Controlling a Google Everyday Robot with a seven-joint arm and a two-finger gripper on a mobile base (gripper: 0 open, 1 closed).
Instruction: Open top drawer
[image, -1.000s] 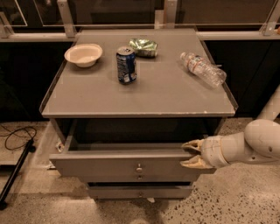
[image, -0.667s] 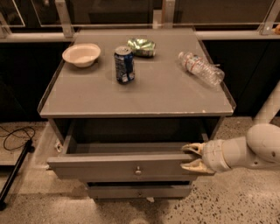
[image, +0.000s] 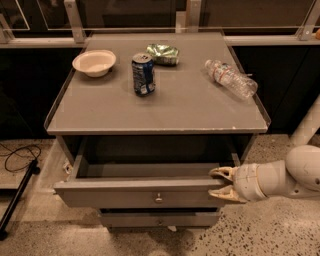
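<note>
The top drawer (image: 140, 194) of the grey cabinet stands pulled out toward me, its plain grey inside showing, a small round metal knob (image: 158, 198) at the centre of its flat front. My gripper (image: 219, 184) is at the drawer's right front corner. One finger lies over the top edge of the front, the other below it. The white arm comes in from the right.
On the cabinet top (image: 200, 110) stand a white bowl (image: 94, 62), a blue can (image: 143, 74), a crumpled green bag (image: 163, 53) and a lying plastic bottle (image: 231, 78). A narrower drawer front (image: 159, 219) shows below. A black cable and stand (image: 17, 170) lie on the floor at left.
The top drawer has come further out toward me, with my gripper at its right corner moving along with it.
</note>
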